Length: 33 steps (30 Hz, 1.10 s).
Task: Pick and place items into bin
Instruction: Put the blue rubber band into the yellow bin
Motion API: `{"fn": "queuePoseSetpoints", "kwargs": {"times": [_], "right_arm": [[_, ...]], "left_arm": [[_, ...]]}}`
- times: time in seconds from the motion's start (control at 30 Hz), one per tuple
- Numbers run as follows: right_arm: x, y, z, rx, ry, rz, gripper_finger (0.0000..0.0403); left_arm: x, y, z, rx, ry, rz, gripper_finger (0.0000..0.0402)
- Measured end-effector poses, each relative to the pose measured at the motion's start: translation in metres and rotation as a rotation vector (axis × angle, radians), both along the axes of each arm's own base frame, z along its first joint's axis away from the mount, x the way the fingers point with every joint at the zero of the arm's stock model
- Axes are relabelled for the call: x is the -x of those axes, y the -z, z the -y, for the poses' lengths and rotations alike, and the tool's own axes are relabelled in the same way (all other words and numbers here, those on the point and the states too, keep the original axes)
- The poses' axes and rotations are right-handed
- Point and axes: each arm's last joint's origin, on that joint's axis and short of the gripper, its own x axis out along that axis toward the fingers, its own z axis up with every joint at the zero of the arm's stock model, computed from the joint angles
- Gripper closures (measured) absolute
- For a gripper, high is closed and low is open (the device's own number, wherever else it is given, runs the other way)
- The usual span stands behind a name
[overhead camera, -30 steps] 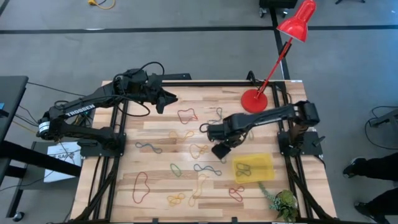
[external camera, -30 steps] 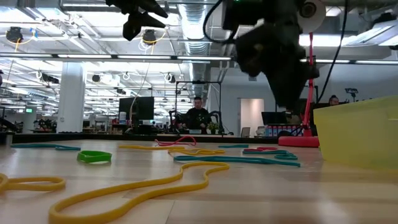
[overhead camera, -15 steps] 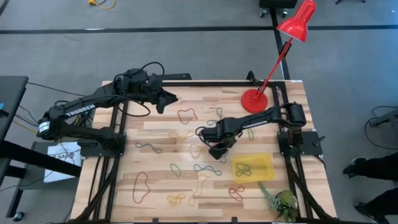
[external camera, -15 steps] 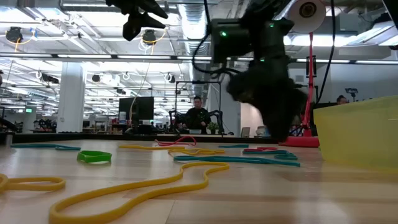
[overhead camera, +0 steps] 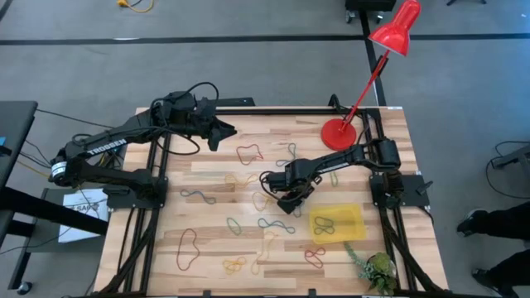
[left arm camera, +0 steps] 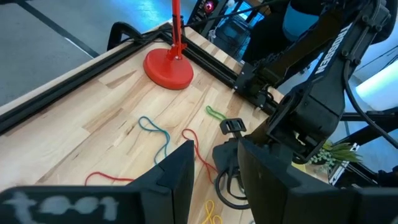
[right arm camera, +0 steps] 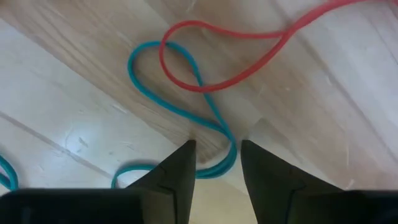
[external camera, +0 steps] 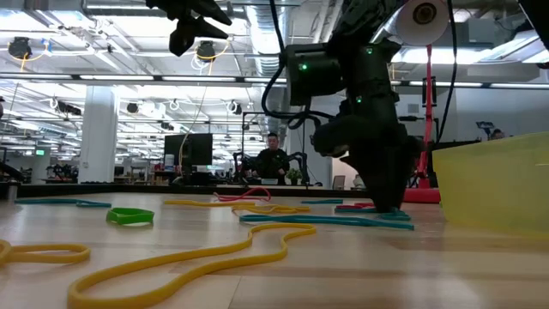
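Coloured rubber bands lie loose on the wooden table: a red one (overhead camera: 248, 153), a green one (overhead camera: 235, 224), yellow ones (overhead camera: 234, 265). The yellow bin (overhead camera: 337, 222) stands at the near right with bands inside. My right gripper (right arm camera: 216, 163) points down at mid-table, open. Its fingertips stand low on either side of a teal band (right arm camera: 211, 115) that is crossed by a red band (right arm camera: 249, 59). In the low view its fingers (external camera: 386, 202) reach down to the tabletop. My left gripper (left arm camera: 214, 168) hangs open, high over the far left.
A red lamp has its round base (overhead camera: 339, 134) at the far right of the table. A green plant sprig (overhead camera: 374, 266) lies at the near right corner, just past the bin. More bands are scattered over the near half. A person (external camera: 273, 159) sits in the room beyond.
My right gripper has come down from above the table to the tabletop and shifted a little toward the table's left edge, ending over the teal band. The bands and the bin have stayed where they were.
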Motion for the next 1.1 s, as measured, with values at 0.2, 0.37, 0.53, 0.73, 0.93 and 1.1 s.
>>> {"fn": "queuePoseSetpoints", "kwargs": {"times": [0.2,0.37,0.53,0.73,0.93,1.1], "right_arm": [[0.0,0.0,0.0,-0.006,-0.03,0.006,0.0334],[0.0,-0.003,-0.001,-0.036,-0.028,0.005,0.0396],[0.001,-0.036,-0.004,-0.065,-0.019,-0.005,0.0399],[0.015,-0.104,-0.012,-0.053,-0.015,0.043,0.0401],[0.045,-0.168,-0.026,-0.061,0.068,0.134,0.0402],[0.072,-0.19,-0.052,-0.07,0.136,0.133,0.0402]], "left_arm": [[0.0,0.0,0.0,0.0,0.0,0.0,0.0287],[0.0,0.0,0.0,0.0,0.0,0.001,0.0288],[0.0,0.0,0.0,-0.001,0.0,0.003,0.0287],[0.0,0.0,0.0,-0.001,0.0,0.004,0.0288],[0.0,0.0,0.0,-0.001,0.0,0.003,0.0288],[0.0,0.0,0.0,-0.001,0.0,0.003,0.0288]]}}
